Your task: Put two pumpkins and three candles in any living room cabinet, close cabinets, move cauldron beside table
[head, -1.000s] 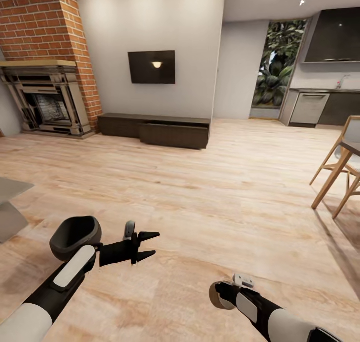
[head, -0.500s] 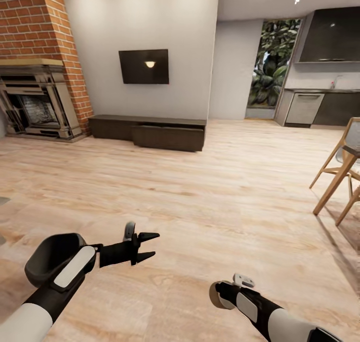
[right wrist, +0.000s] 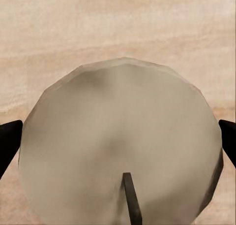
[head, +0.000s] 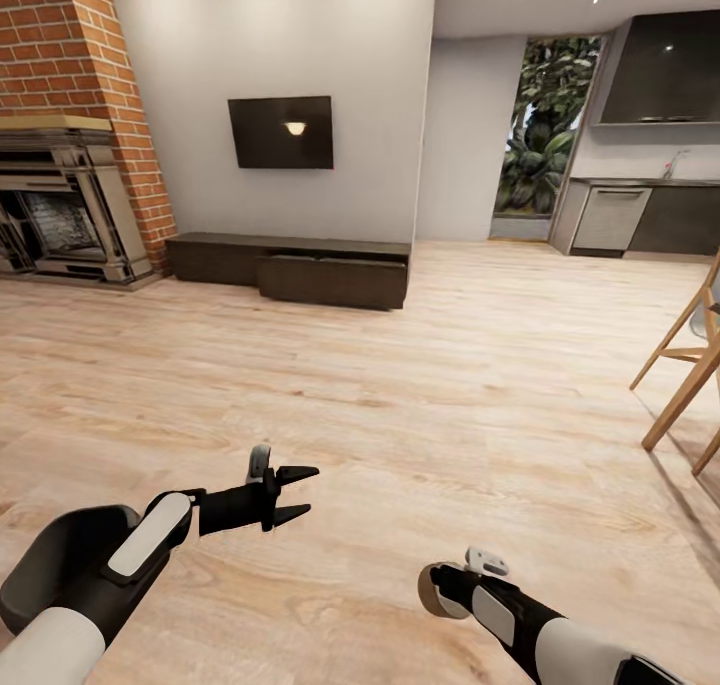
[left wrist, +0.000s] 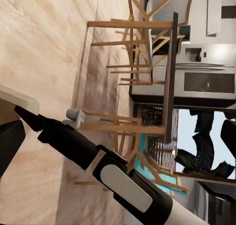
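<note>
Two-tone arms: white sleeves, black wrists

Each arm runs from a glossy white upper shell into matte black links, with a rounded white inset panel on the forearm. The left gripper (head: 295, 492) ends in slim, pointed black jaws beside a small pale grey knob; the right gripper (head: 436, 591) has a white-and-grey block mounted at the wrist.

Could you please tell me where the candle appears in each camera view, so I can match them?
Head view: candle low, right of centre, in the right end effector.
Right wrist view: its pale end fills the middle, between the fingertips.
Left wrist view: probably the pale block at that end effector's tip; hard to confirm.
Shared landmark: the wooden floor.
</note>
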You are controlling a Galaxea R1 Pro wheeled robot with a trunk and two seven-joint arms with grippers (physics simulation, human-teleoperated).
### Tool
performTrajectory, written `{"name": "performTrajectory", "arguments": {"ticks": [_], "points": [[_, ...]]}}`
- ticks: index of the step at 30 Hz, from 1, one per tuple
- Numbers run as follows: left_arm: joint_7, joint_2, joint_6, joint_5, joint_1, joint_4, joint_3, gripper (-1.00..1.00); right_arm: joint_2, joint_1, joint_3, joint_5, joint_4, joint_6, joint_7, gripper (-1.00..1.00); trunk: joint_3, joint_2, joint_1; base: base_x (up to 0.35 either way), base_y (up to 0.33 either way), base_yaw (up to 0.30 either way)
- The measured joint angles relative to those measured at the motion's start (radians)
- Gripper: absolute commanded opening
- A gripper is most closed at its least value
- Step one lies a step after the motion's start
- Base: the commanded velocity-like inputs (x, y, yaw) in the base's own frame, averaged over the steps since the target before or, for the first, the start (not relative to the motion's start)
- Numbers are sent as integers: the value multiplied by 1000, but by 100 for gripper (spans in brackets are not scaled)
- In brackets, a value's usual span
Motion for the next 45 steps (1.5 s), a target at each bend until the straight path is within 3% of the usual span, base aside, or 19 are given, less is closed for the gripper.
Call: {"name": "performTrajectory", "arguments": {"ticks": [45], "points": [[0, 0, -1, 1, 0, 2, -1, 100, 3, 0, 0, 0, 1, -35, -1, -100, 0, 0, 0, 330, 0, 0]]}}
